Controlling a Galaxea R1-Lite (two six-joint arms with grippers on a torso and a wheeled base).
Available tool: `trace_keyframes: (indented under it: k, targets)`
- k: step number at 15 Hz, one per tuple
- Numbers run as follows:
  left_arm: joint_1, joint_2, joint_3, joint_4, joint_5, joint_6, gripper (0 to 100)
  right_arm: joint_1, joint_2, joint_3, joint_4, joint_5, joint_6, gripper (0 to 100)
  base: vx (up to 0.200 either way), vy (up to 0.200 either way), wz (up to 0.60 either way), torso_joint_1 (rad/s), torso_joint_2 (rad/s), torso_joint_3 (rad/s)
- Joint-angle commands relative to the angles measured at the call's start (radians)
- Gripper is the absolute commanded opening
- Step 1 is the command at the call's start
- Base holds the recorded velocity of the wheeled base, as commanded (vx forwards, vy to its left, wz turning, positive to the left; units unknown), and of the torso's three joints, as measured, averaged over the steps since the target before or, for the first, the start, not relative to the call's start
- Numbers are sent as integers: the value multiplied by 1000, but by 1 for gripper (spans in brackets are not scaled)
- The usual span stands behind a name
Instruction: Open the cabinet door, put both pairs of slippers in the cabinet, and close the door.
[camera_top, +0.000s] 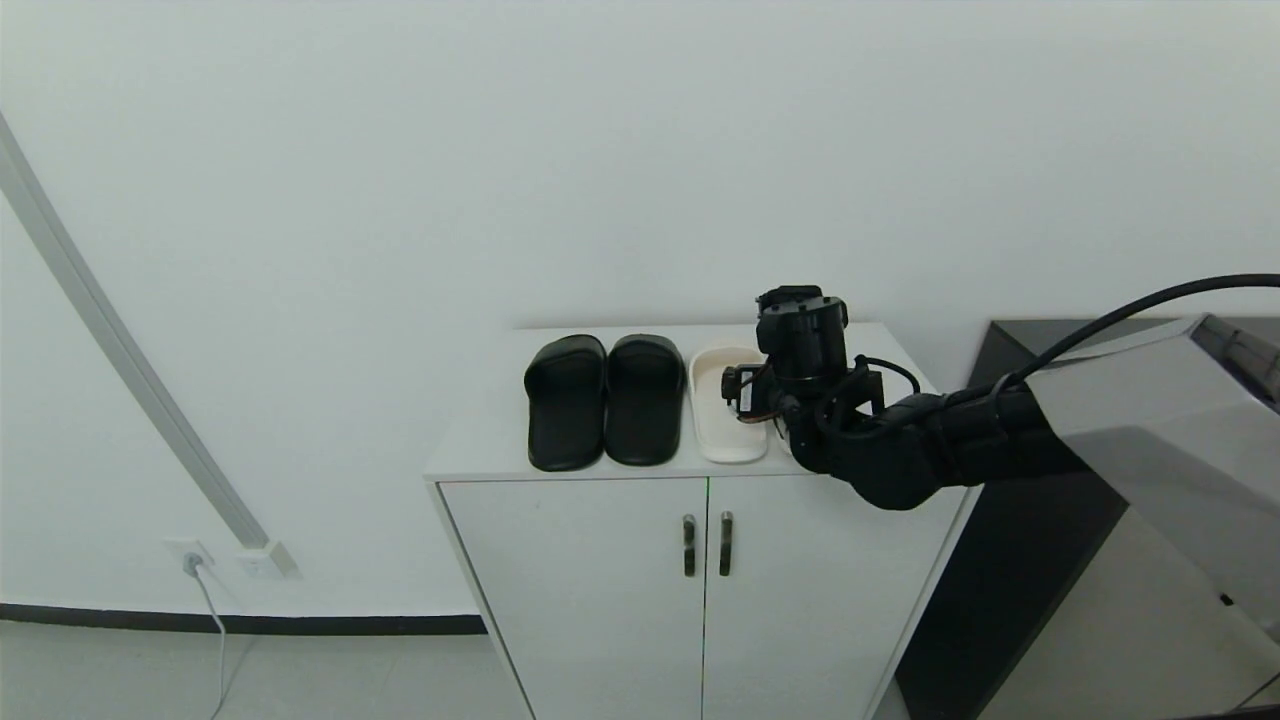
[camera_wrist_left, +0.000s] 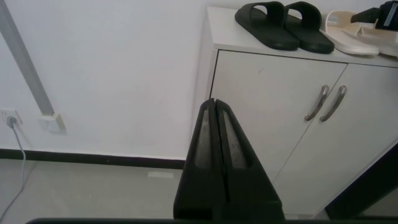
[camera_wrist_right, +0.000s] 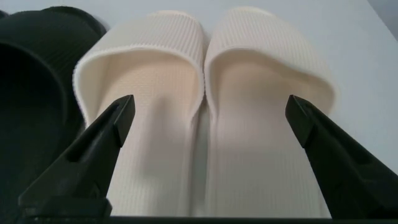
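Note:
A white cabinet (camera_top: 700, 590) with both doors shut carries two pairs of slippers on its top. The black pair (camera_top: 605, 400) lies left, the cream pair (camera_top: 725, 405) right. My right gripper (camera_wrist_right: 208, 115) hangs open just above the cream pair (camera_wrist_right: 205, 106), one finger (camera_wrist_right: 102, 149) over each slipper. From the head camera the right wrist (camera_top: 800, 345) covers the right cream slipper. My left gripper (camera_wrist_left: 215, 124) is shut and holds nothing, low and to the left of the cabinet (camera_wrist_left: 280, 124). The black pair (camera_wrist_left: 283, 25) and the cream pair (camera_wrist_left: 354, 34) sit on the top.
Two vertical handles (camera_top: 706, 544) meet at the middle of the doors. A dark unit (camera_top: 1010, 560) stands against the cabinet's right side. On the wall to the left are a slanted grey duct (camera_top: 110, 330) and a socket with a cable (camera_top: 195, 565).

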Motion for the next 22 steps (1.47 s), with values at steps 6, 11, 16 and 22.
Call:
trace_keyframes:
  k: [6, 11, 16, 22]
  targets:
    - [0, 0, 0, 0, 1, 0, 0, -25, 104, -149, 25, 1, -17, 100, 0, 0, 0, 0, 0, 0]
    - [0, 0, 0, 0, 1, -3, 0, -37, 148, -218, 59, 1, -17, 100, 0, 0, 0, 0, 0, 0]
    - [0, 0, 0, 0, 1, -3, 0, -55, 183, -290, 90, 1, -16, 0, 0, 0, 0, 0, 0, 0]
    - [0, 0, 0, 0, 1, -3, 0, -49, 140, -284, 91, -6, -17, 0, 0, 0, 0, 0, 0, 0]
